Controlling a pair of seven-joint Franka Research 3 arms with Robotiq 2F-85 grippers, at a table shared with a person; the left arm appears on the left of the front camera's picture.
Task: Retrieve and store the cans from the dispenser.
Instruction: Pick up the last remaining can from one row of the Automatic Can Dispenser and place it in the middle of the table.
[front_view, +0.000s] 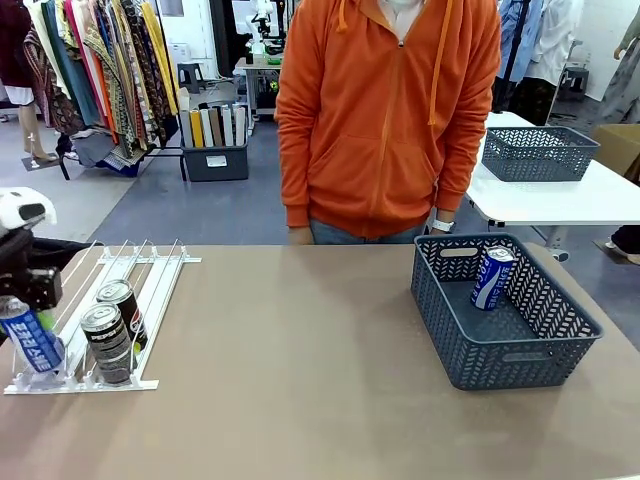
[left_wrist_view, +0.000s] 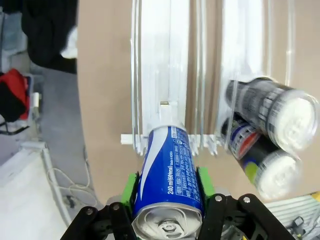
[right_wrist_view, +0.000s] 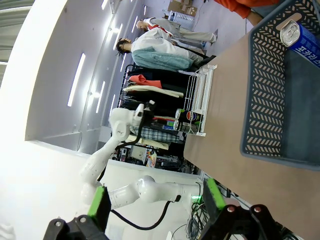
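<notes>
Right, left gripper (left_wrist_view: 168, 186) is clamped on the blue can (left_wrist_view: 167, 160) at the dispenser's (front_view: 150, 258) low end, by the desk's (front_view: 300, 360) left edge. Lift it straight over the white stop and clear of the two black cans (front_view: 110, 335), then carry it to the basket (front_view: 500, 352) at the right edge. Right gripper (right_wrist_view: 156, 197) is agape and empty.

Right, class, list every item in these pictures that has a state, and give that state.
Left gripper: shut on the held blue can.
Held blue can: gripped, tilted, at the low end of the dispenser.
Black cans: two, standing in the dispenser, ungripped.
Right gripper: open, empty.
Basket: holds one can.
Can in basket: blue, leaning against the wall, top up.
</notes>
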